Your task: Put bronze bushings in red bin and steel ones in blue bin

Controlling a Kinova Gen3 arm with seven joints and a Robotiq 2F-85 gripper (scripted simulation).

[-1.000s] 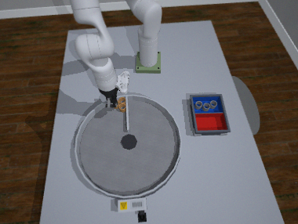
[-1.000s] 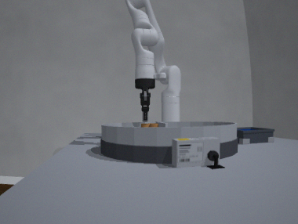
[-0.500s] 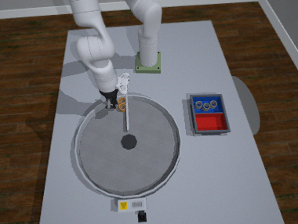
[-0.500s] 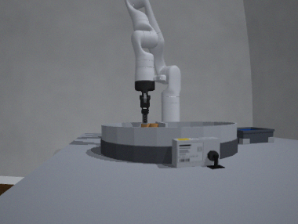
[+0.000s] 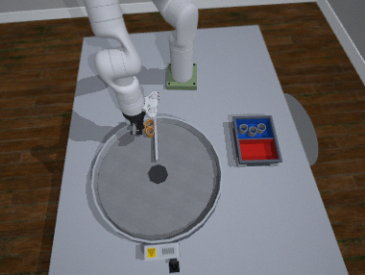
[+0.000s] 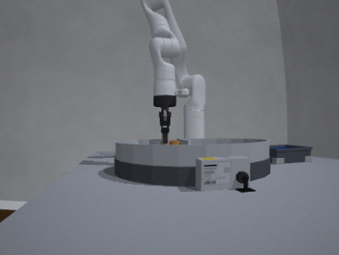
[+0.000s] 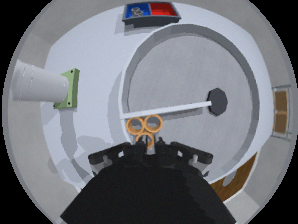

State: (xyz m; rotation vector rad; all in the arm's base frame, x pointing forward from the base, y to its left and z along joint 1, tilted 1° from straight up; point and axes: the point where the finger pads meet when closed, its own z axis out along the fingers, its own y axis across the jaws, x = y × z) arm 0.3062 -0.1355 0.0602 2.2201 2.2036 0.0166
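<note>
Three bronze bushings stand upright and close together on the turntable (image 5: 187,202) (image 7: 175,65), beside the white bar. In the wrist view they are a left bushing (image 7: 128,125), a right bushing (image 7: 161,124) and a near bushing (image 7: 145,133). My gripper (image 5: 137,131) (image 6: 165,142) (image 7: 150,139) points down low inside the rim, its fingers a narrow gap apart, so slightly open. Its tips are at the near bushing and partly hide it; no grip on it shows. Three steel bushings, one of them in front (image 5: 253,135), stand in the blue bin (image 5: 252,122) (image 7: 145,8). The red bin (image 5: 256,150) (image 7: 162,9) is empty.
The white bar (image 5: 156,144) (image 7: 175,108) runs from the rim to the dark hub (image 5: 158,174) (image 7: 217,101). The raised rim (image 5: 218,192) (image 6: 147,153) surrounds the turntable. The green arm base (image 5: 182,86) (image 7: 73,90) stands behind. A labelled box (image 5: 161,251) (image 6: 214,174) sits in front.
</note>
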